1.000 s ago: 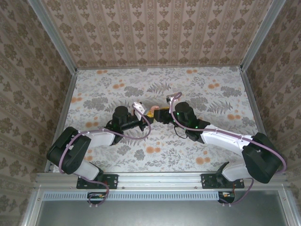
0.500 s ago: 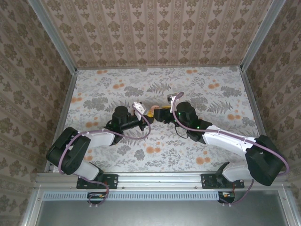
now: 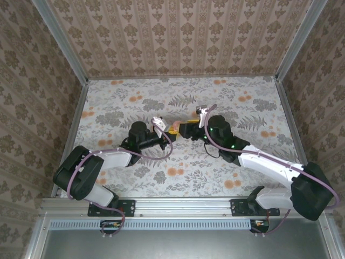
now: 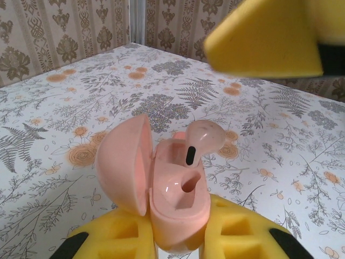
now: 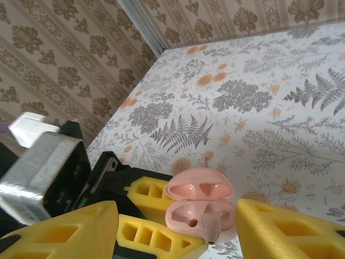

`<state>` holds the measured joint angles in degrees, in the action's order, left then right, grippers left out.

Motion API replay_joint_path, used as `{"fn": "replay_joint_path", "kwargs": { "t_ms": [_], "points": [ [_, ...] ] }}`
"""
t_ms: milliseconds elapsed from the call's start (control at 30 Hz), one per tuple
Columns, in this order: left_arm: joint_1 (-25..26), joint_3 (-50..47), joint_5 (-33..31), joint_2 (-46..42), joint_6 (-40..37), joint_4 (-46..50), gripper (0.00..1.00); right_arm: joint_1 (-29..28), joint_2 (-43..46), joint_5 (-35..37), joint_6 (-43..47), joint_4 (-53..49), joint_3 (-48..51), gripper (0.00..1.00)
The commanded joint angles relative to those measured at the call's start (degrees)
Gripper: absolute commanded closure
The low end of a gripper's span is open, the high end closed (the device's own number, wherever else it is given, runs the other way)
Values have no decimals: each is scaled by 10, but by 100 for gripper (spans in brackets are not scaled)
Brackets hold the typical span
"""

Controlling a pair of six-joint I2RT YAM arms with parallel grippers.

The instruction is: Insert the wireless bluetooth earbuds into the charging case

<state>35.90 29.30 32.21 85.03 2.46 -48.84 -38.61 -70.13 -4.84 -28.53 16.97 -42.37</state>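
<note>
Glossy, smooth pink plastic charging case [image 4: 178,208]

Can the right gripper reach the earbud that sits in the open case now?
Probably yes. The right gripper is open and close to the case, the lid stands open, and nothing covers the earbud.

Left fingers [image 4: 245,231] clamped; right fingers [image 5: 280,226] spread apart.
</note>
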Motion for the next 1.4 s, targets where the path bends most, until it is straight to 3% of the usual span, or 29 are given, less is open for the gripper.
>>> {"fn": "replay_joint_path", "kwargs": {
  "t_ms": [0,233,433,633,767,1367],
  "points": [
    [-4,16,25,-16,16,-14,89,17,37,-39,38,-39,-24,39],
    [-7,11,36,-23,23,-12,89,68,80,-97,132,-68,-15,38],
    [-7,15,42,-35,18,7,89,131,70,-223,202,-69,-21,36],
    [-8,16,64,-49,11,24,89,145,46,-332,363,-102,-34,32],
    [-8,15,65,-58,7,32,89,147,15,-332,406,-138,-55,23],
    [-7,9,55,-73,4,34,89,144,-76,-388,418,-148,-111,27]
  ]
}}
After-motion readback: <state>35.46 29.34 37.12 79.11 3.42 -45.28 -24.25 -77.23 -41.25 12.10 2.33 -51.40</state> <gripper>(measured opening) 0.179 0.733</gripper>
